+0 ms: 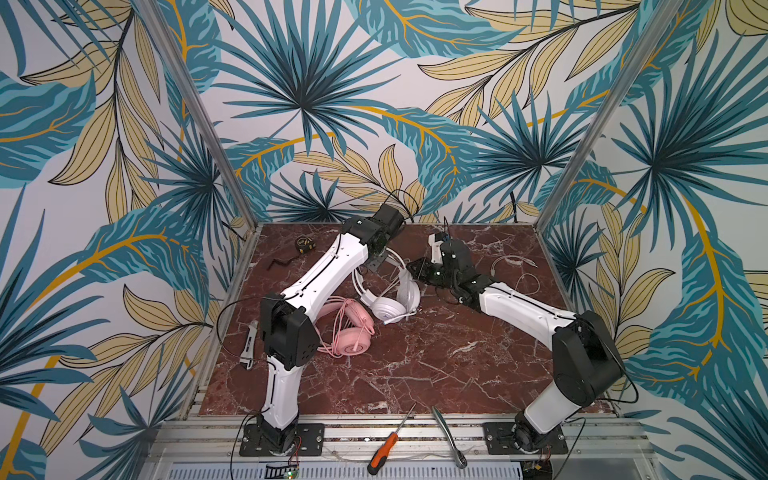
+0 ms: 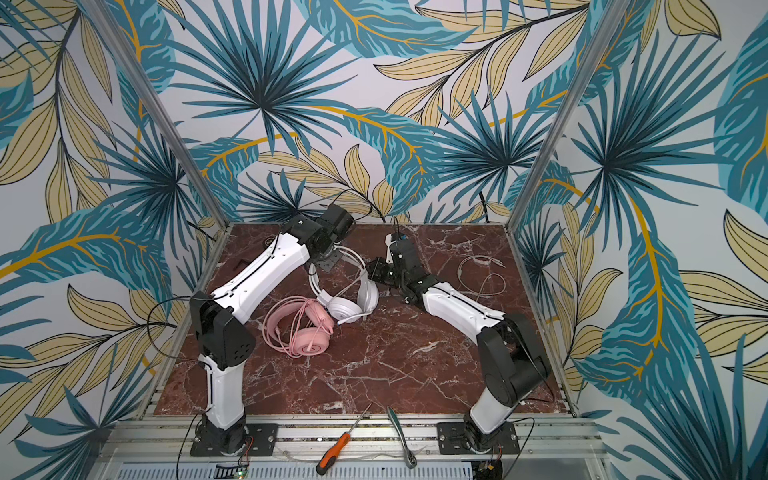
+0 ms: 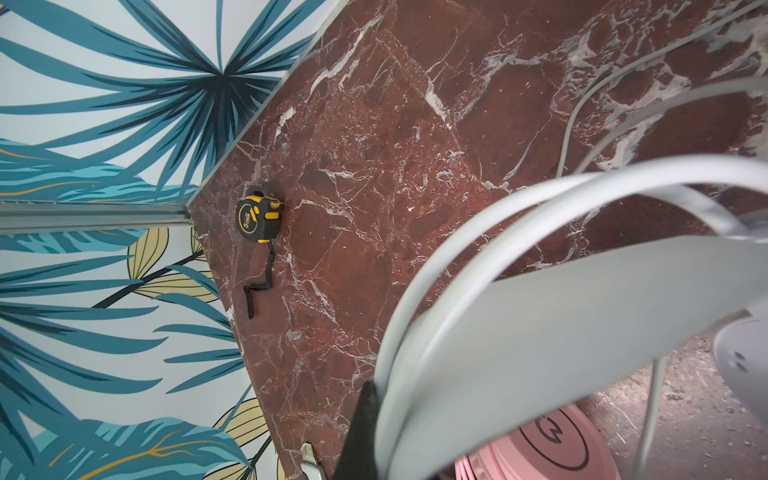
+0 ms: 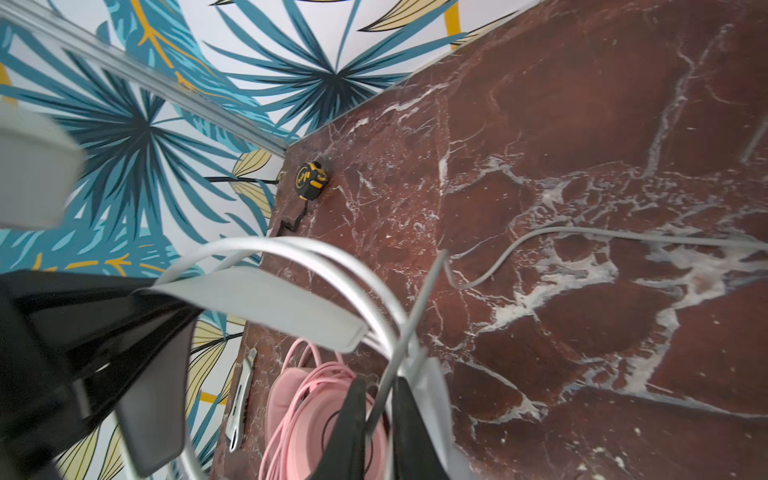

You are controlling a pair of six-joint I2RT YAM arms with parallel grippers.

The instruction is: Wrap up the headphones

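The white headphones stand on their cups mid-table. My left gripper is shut on their arched headband; only one black finger shows beside the band. My right gripper sits at the headset's right side, shut on the white cable, which rises from between the two fingers and trails over the table to loose loops at the back right. The pink headphones lie in front of them to the left, with the pink cable coiled around them.
A yellow-black tape measure lies at the back left corner. A utility knife rests by the left edge. An orange-handled screwdriver and a ratchet wrench lie on the front rail. Aluminium posts stand at the back corners.
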